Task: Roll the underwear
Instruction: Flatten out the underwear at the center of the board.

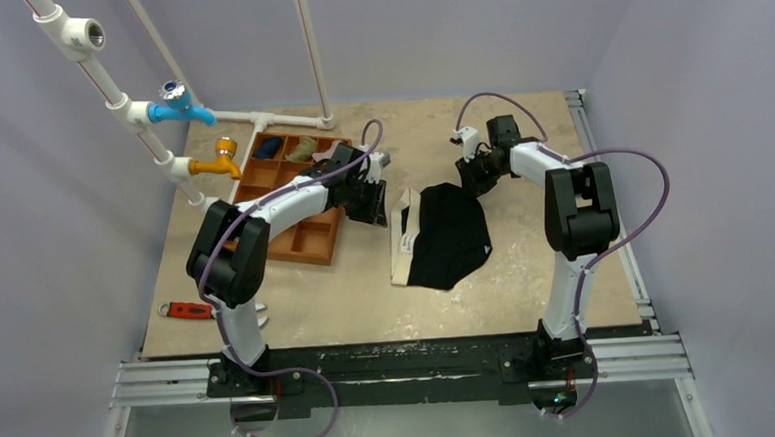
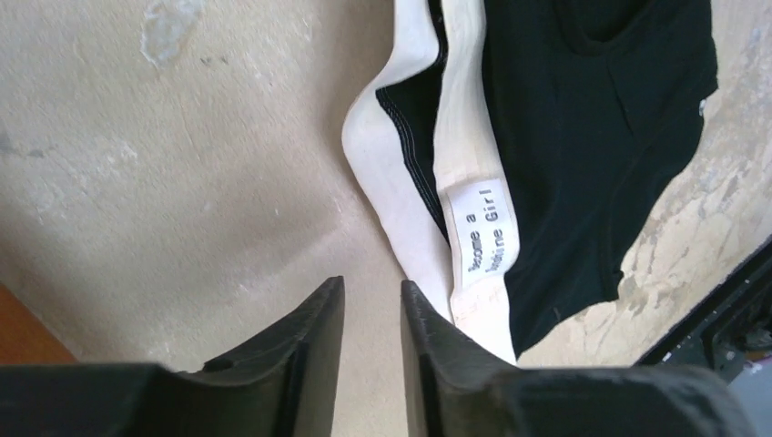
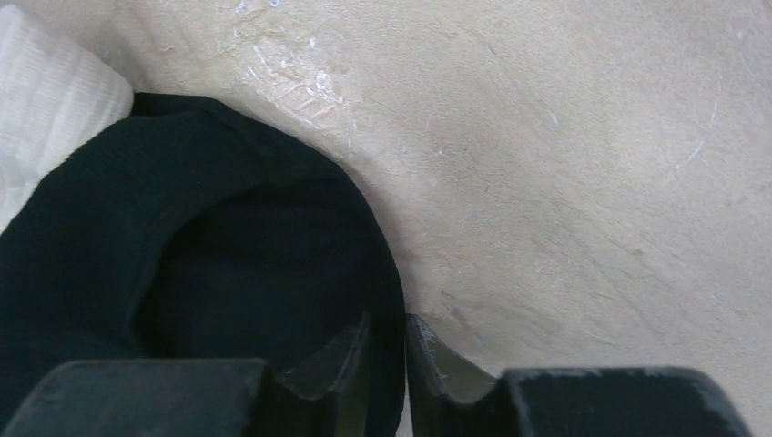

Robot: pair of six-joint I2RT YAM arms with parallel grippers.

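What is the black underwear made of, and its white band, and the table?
The underwear looks like soft, thin knit cloth, matte black: it lies limp and folded. Its white waistband looks like thicker ribbed elastic, with a printed label. The table looks hard and stone-like, mottled beige with scratches; possibly a coated board.
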